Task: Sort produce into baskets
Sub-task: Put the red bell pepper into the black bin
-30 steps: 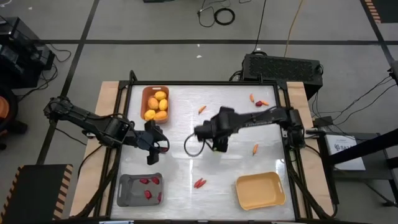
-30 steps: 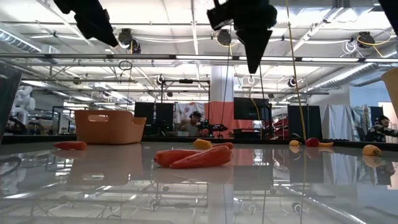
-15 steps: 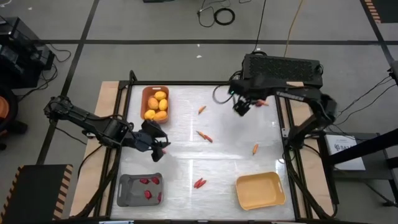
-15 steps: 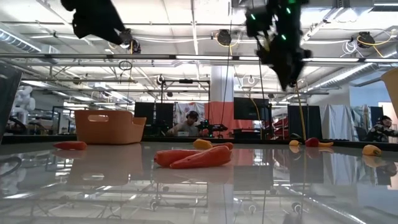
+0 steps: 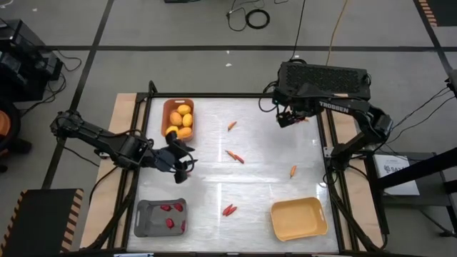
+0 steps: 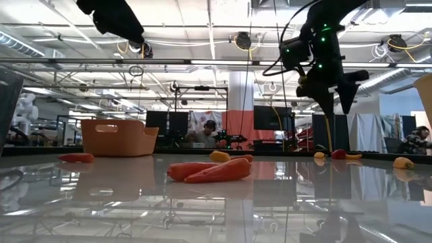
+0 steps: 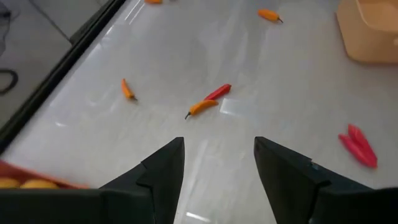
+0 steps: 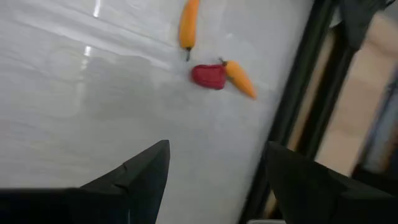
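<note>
My left gripper (image 5: 187,164) is open and empty above the table's left middle, between the orange-brown basket (image 5: 166,107) with several lemons (image 5: 180,121) and the grey basket (image 5: 146,221) holding red chillies (image 5: 170,208). My right gripper (image 5: 284,118) is open and empty above the far right corner, close to a red piece (image 8: 208,76) and two orange chillies lying on the table. The yellow basket (image 5: 314,227) stands at the near right. Loose on the table are an orange chilli with a red one, red chillies (image 5: 228,210) and single orange chillies, (image 5: 293,170).
The black table frame (image 8: 298,93) runs right beside my right gripper. In the left wrist view an orange chilli, an orange chilli with a red one and red chillies (image 7: 357,146) lie ahead on open white tabletop. A black box (image 5: 325,77) sits behind the far right edge.
My right gripper has swung from the table's middle toward the far right corner, uncovering the orange chilli and red chilli at the middle. My left gripper has edged a little toward the right.
</note>
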